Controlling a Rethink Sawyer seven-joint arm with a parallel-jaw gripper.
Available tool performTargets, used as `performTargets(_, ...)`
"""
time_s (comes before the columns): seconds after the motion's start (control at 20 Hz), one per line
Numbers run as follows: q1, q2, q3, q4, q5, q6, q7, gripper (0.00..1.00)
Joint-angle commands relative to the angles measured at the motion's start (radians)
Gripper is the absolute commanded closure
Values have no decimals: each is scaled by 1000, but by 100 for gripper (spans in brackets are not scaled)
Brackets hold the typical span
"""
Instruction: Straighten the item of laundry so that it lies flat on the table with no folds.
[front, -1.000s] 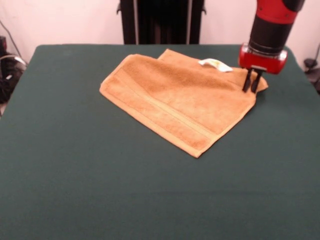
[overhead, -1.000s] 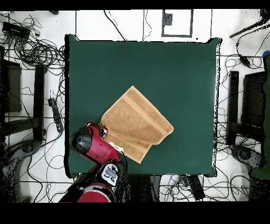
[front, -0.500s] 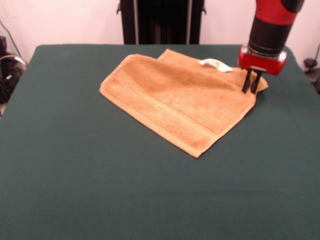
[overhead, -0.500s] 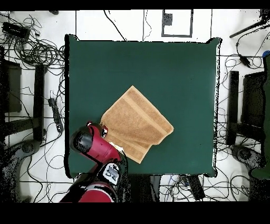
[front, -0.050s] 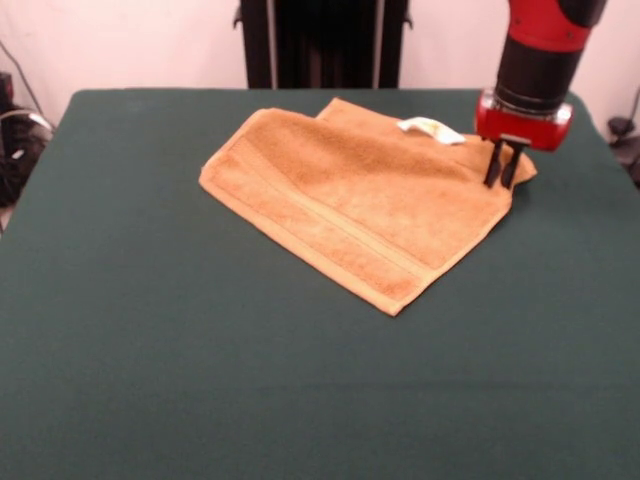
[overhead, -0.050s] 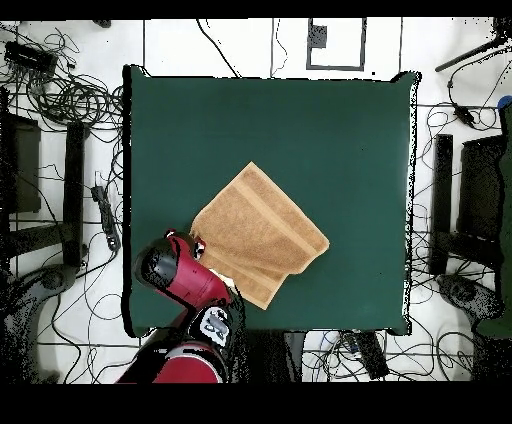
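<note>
Orange-tan towel (front, -0.050s: 350, 205) lies on the green tabletop (front, -0.050s: 150, 380), toward its far edge in the front view and nearer the right side, one part doubled over with a white tag (front, -0.050s: 430, 128) showing at the fold. Gripper (front, -0.050s: 504, 172) points down at the towel's right corner, fingers nearly together, tips at the cloth; whether it pinches the corner is unclear.

Black cables (overhead, -0.050s: 75, 95) lie tangled over the pale floor (overhead, -0.050s: 230, 45) at ten o'clock in the overhead view, and more cables (overhead, -0.050s: 350, 350) trail at five o'clock. A dark frame (overhead, -0.050s: 335, 40) sits at one o'clock. In the front view, a black stand (front, -0.050s: 320, 40) rises at twelve o'clock before a white wall (front, -0.050s: 120, 40).
</note>
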Motion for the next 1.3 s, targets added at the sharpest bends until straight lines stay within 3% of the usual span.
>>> performTargets(0.05,34,47,55,-108,29,86,237,100)
performTargets(0.35,-29,66,42,-134,-11,144,185,100)
performTargets(0.5,-163,35,181,-67,-88,-35,235,100)
performTargets(0.8,-112,41,75,-113,-81,89,207,100)
performTargets(1.0,-120,31,97,-105,-86,63,228,100)
performTargets(1.3,-41,37,45,-123,-57,113,238,100)
